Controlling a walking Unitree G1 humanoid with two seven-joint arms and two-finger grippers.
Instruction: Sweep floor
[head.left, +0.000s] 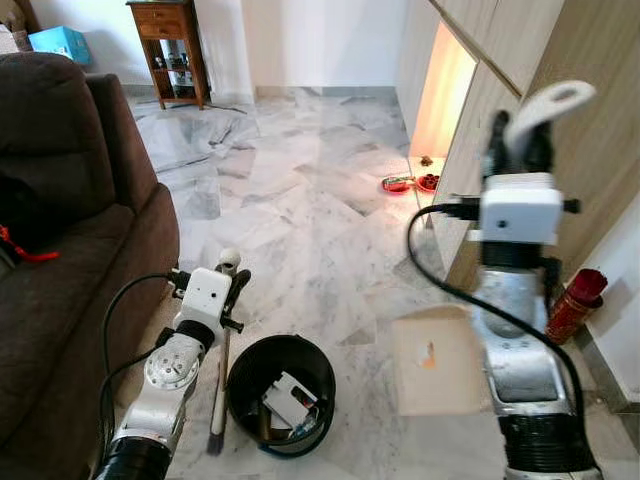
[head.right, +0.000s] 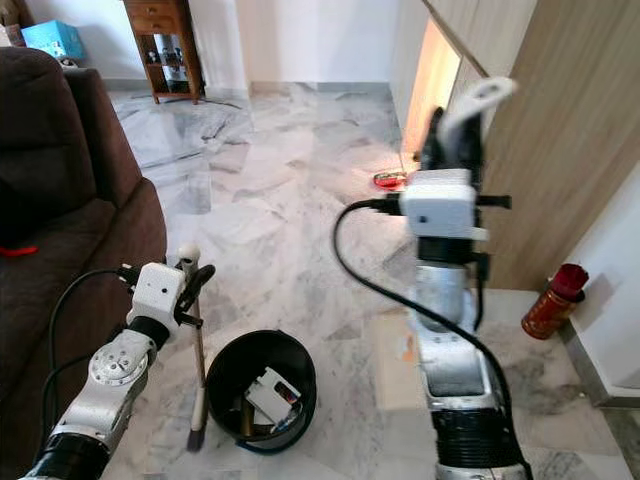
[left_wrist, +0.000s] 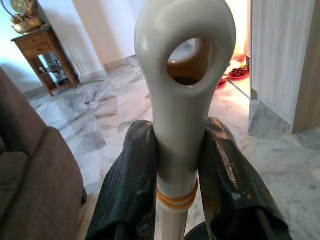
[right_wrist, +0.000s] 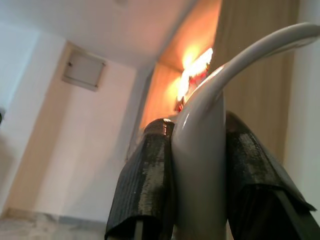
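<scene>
The floor (head.left: 300, 210) of marbled tile spreads below both end effectors. The dustpan (head.left: 440, 372) hangs beneath the right end effector (head.left: 520, 140), whose fingers (right_wrist: 145, 185) are pressed against its curved white handle (right_wrist: 210, 130). The black bucket (head.left: 282, 393) sits just right of the left end effector (head.left: 232, 275), which clamps the brush (left_wrist: 182, 115) upright near its looped top.
</scene>
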